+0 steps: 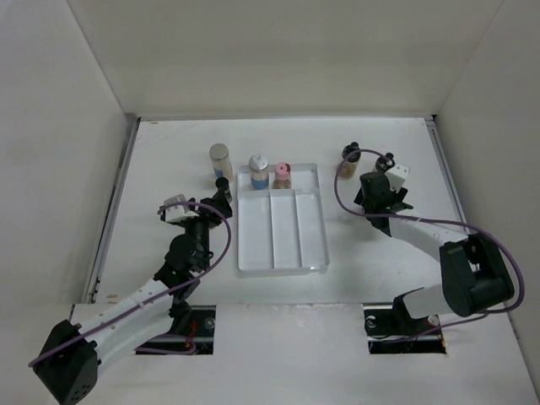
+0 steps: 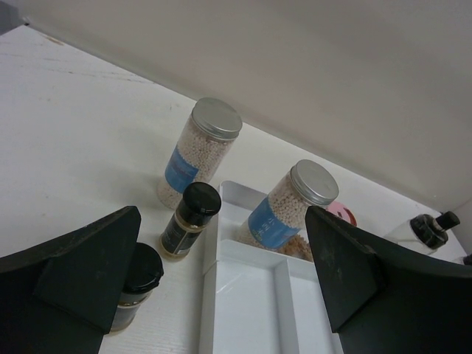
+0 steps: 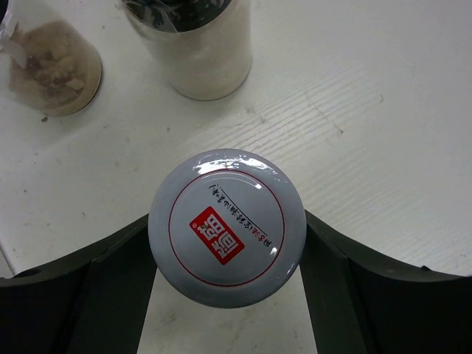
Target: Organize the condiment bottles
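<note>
Near the white tray's (image 1: 283, 245) far left corner, my left gripper (image 1: 221, 198) (image 2: 221, 221) stands open and holds nothing. Ahead of it are a silver-capped bottle of pale beads (image 2: 199, 147) on the table, a small black-capped bottle (image 2: 190, 221), and a black-capped jar (image 2: 136, 284) half hidden behind my left finger. A second silver-capped bottle (image 2: 291, 210) and a pink-capped one (image 1: 282, 175) stand in the tray's far compartment. At the right, my right gripper (image 1: 377, 187) (image 3: 227, 247) is closing on a white-capped bottle (image 3: 227, 227), its fingers at both sides.
Two black-capped bottles (image 1: 350, 160) (image 1: 388, 160) stand just beyond the right gripper; the right wrist view shows them as a bottle of white contents (image 3: 199, 51) and a jar of brown contents (image 3: 51, 63). White walls enclose the table on three sides.
</note>
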